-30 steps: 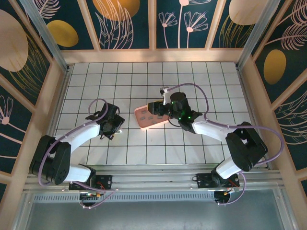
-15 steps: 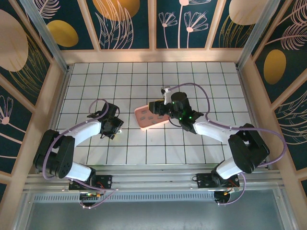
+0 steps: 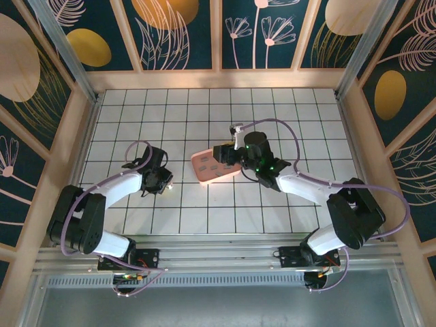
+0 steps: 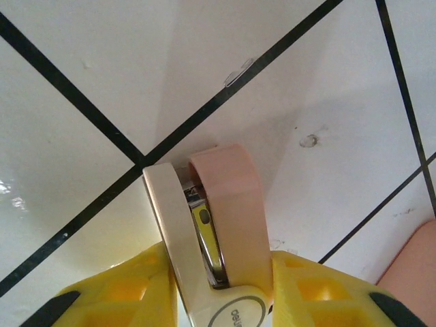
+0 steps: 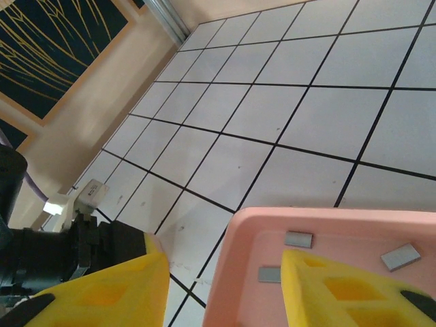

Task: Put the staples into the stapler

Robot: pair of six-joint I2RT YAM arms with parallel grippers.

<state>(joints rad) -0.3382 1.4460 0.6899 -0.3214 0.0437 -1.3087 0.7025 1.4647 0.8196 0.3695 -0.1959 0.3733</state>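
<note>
Clamping from both sides, the left gripper [image 4: 221, 276] pinches the stapler [image 4: 228, 204] between its yellow fingers [image 4: 116, 293]: a little cream-and-pink body, splayed open with shiny metal between its halves, nose toward the white tiled floor [image 4: 82, 41]. At the pink tray [image 5: 272, 219], the right gripper [image 5: 225, 272] stands with jaws apart across the rim; small grey staples [image 5: 298, 239] lie inside.

stapler [image 4: 225, 204] rear cut off below, tray [image 5: 340, 218] partly cropped

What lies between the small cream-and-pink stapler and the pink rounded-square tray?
Nothing: bare white tiles with black lines, seen in the top external and left wrist views, separate the stapler from the tray.
</note>
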